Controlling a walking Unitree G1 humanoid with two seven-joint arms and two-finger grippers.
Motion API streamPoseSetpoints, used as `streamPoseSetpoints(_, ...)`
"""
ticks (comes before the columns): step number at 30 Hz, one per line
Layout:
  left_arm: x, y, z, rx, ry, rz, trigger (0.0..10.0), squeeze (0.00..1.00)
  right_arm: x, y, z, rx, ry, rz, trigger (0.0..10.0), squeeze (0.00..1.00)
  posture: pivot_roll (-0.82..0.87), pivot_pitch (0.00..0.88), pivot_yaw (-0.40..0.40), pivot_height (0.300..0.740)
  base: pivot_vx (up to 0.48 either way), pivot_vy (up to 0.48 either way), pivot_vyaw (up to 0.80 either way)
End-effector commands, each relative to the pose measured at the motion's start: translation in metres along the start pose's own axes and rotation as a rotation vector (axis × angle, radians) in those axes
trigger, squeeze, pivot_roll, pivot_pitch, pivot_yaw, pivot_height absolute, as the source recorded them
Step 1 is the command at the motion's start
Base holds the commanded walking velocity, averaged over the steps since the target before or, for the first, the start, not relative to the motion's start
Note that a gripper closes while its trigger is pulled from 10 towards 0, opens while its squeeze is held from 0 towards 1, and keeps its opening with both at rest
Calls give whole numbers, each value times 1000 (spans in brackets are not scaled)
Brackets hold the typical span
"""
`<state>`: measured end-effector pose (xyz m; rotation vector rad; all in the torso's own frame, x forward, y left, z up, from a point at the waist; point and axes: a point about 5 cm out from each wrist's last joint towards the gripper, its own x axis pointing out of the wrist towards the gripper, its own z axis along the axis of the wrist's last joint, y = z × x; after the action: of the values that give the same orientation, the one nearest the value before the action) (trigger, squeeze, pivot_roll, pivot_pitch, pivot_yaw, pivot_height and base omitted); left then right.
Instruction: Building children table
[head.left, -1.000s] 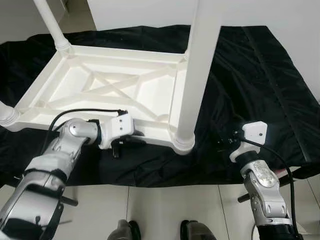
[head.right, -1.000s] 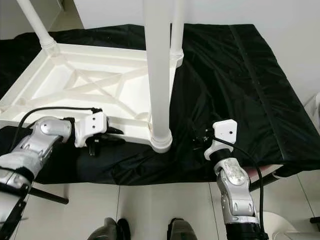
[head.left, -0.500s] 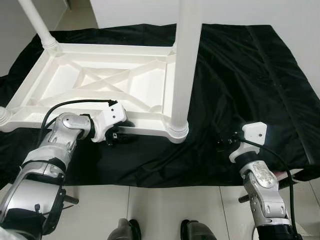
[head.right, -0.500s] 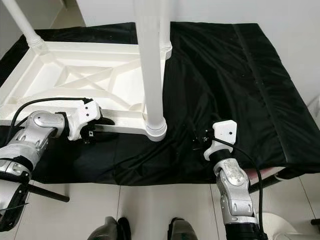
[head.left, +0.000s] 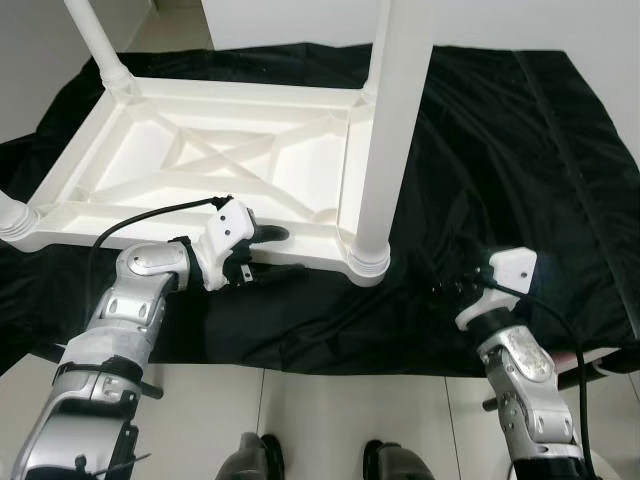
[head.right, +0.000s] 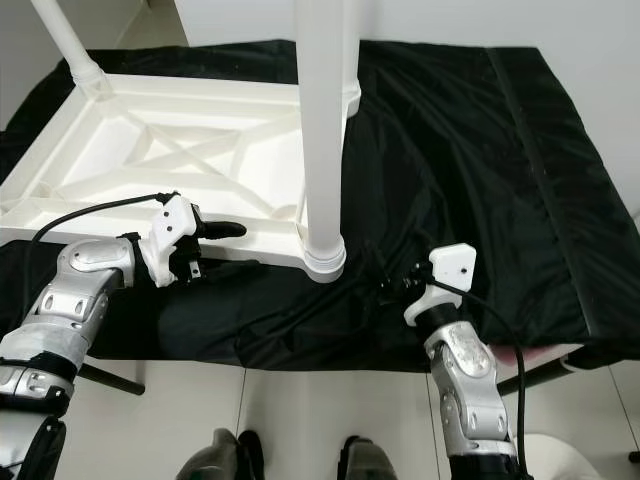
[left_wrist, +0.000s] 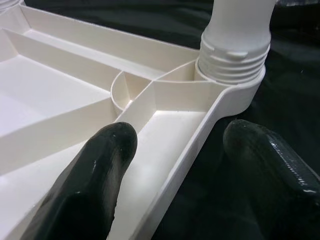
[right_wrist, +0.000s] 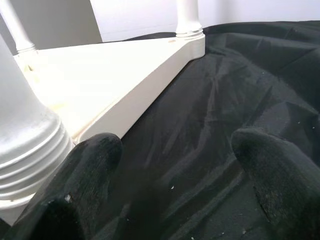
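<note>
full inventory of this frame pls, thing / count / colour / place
table top: 1, white, upside down on the black cloth, ribbed underside facing up
table legs: 4 showing, white, upright at the corners; the nearest one is screwed into the near right corner socket
cloth: 1, black, wrinkled, spread under the table top
floor: light tiles, at the cloth's near edge
shoes: 2 dark toes, low on the floor between the arms
left end effector: black fingers open, straddling the table top's near rim beside the nearest leg
right end effector: black fingers open, over the cloth right of the nearest leg, holding nothing
</note>
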<state>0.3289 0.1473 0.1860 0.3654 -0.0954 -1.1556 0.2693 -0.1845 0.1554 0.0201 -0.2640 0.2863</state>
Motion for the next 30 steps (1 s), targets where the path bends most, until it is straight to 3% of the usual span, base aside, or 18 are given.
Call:
streamPoseSetpoints(1,-13,13,2,-67,-40,307,10000,0,-2,0,0,-4,7,-6,10000,0,-145,148,110,740,0,0,0)
streamPoseSetpoints(3,-13,13,2,-67,-40,307,10000,0,-2,0,0,-4,7,-6,10000,0,-145,148,110,740,0,0,0)
streamPoseSetpoints(5,-33,23,6,-172,-85,501,10000,0,0,2,2,-8,2,10,10000,0,-149,147,115,740,0,0,0)
streamPoseSetpoints(8,-43,23,4,-219,-89,579,10000,0,-1,3,3,-6,2,19,10000,0,-156,145,121,740,0,0,0)
streamPoseSetpoints(10,-62,6,-3,-236,-76,671,10000,0,-5,4,3,-9,2,40,10000,0,-173,123,133,740,0,0,0)
streamPoseSetpoints(12,-67,-2,-4,-230,-75,689,10000,0,-6,5,3,-10,2,44,10000,0,-173,123,133,740,0,0,0)
streamPoseSetpoints(14,-67,-2,-4,-230,-75,689,10000,0,-6,5,3,-10,2,44,10000,0,-173,123,133,740,0,0,0)
streamPoseSetpoints(15,-69,-14,-8,-293,-94,706,10000,0,-7,6,3,-8,-1,49,10000,0,-190,99,143,740,0,0,0)
streamPoseSetpoints(16,-69,-14,-8,-293,-94,706,10000,0,-7,6,3,-8,-1,49,10000,0,-190,99,143,740,0,0,0)
streamPoseSetpoints(17,-64,-29,-12,-344,-104,675,10000,0,-8,6,3,-5,-2,51,10000,0,-193,83,144,740,0,0,0)
streamPoseSetpoints(18,-64,-29,-12,-344,-104,675,10000,0,-8,6,3,-5,-2,51,10000,0,-193,83,144,740,0,0,0)
streamPoseSetpoints(19,-55,-43,-16,-369,-100,628,10000,16,-9,9,3,-1,-1,61,10000,0,-198,61,147,740,0,0,0)
streamPoseSetpoints(20,-45,-55,-18,-380,-98,567,10000,1000,-10,11,1,2,7,78,10000,0,-198,55,142,740,0,0,0)
streamPoseSetpoints(23,-38,-63,-19,-368,-93,513,10000,1000,-11,13,0,3,16,96,10000,0,-196,37,136,740,0,0,0)
streamPoseSetpoints(25,-24,-72,-19,-291,-37,430,10000,1000,-13,16,-1,6,37,163,10000,0,-191,29,138,740,0,0,0)
streamPoseSetpoints(26,-24,-72,-19,-291,-37,430,10000,1000,-13,16,-1,6,37,163,10000,0,-191,29,138,740,0,0,0)
streamPoseSetpoints(27,-12,-77,-16,-240,-11,385,10000,0,-16,17,-3,-2,66,245,10000,0,-185,17,140,740,0,0,0)
streamPoseSetpoints(30,-6,-78,-13,-202,-2,392,10000,0,-16,17,-3,-7,85,305,10000,0,-180,6,143,740,0,0,0)
